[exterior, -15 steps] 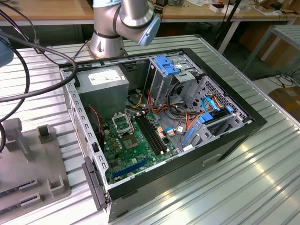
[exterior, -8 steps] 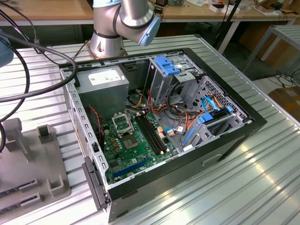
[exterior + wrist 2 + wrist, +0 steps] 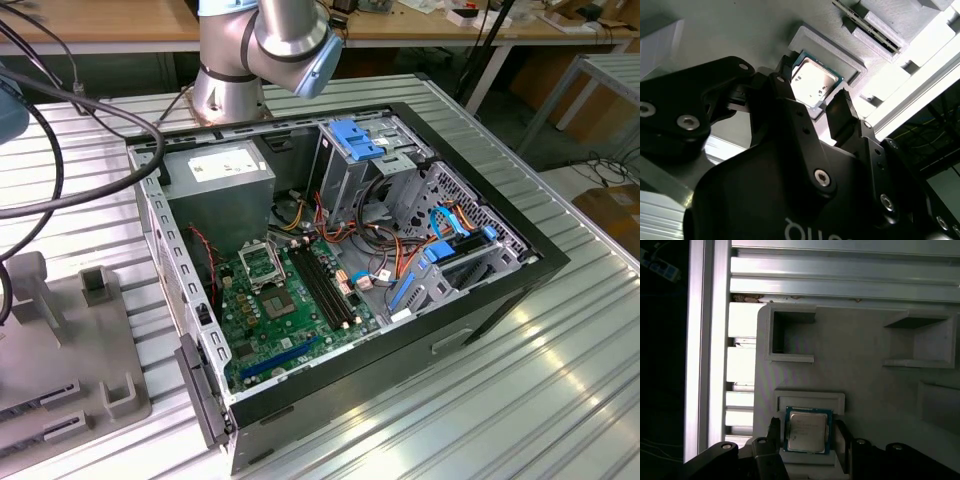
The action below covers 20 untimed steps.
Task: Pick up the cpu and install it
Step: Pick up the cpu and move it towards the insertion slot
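Pickup stage. Small square silver-faced cpu (image 3: 807,431) lies flat in square nest (image 3: 810,396) of pale grey moulded fixture (image 3: 865,385), nest fixing its position for grasp. Jaws spread, straddling cpu on two opposite sides, apparently not pinching. Metal-framed socket (image 3: 262,266) faces up in open black computer case (image 3: 530,280).

silver arm (image 3: 270,40), blue cap (image 3: 318,65); black gripper (image 3: 812,86), apparently silver-screwed.

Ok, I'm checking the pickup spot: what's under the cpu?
The cpu lies in a raised square holder on the grey fixture plate, with the open fingers on either side. The holder's floor beneath it is covered by the chip.
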Each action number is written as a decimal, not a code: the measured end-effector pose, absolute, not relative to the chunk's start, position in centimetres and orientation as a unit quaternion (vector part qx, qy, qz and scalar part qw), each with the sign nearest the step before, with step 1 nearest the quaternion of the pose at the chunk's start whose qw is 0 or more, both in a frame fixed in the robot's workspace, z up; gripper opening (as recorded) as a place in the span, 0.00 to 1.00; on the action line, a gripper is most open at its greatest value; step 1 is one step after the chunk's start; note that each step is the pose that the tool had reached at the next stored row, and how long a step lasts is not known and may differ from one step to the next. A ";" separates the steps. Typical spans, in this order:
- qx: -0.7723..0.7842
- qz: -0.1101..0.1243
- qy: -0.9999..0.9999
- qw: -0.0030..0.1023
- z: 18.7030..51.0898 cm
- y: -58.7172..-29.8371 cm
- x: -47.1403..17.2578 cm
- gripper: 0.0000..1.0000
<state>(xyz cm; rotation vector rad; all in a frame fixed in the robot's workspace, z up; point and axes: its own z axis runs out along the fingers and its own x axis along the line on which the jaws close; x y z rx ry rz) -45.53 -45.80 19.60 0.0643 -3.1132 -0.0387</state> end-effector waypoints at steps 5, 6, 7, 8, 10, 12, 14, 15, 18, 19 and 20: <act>0.021 -0.012 -1.000 0.014 19.5 -45.8 -45.5 0.55; 0.021 -0.012 -1.000 0.014 19.5 -45.8 -45.5 0.55; 0.021 -0.012 -1.000 0.014 19.5 -45.8 -45.5 0.55; 0.021 -0.012 -1.000 0.014 19.5 -45.8 -45.5 0.55; 0.021 -0.012 -1.000 0.014 19.4 -45.8 -45.5 0.55; 0.021 -0.012 -1.000 0.014 19.4 -45.8 -45.5 0.55; 0.021 -0.012 -1.000 0.014 19.4 -45.8 -45.5 0.55; 0.021 -0.012 -1.000 0.014 19.4 -45.8 -45.5 0.55; 0.021 -0.012 -1.000 0.014 19.4 -45.8 -45.5 0.55; 0.021 -0.012 -1.000 0.014 19.4 -45.8 -45.5 0.53; 0.021 -0.012 -1.000 0.014 19.4 -45.8 -45.5 0.47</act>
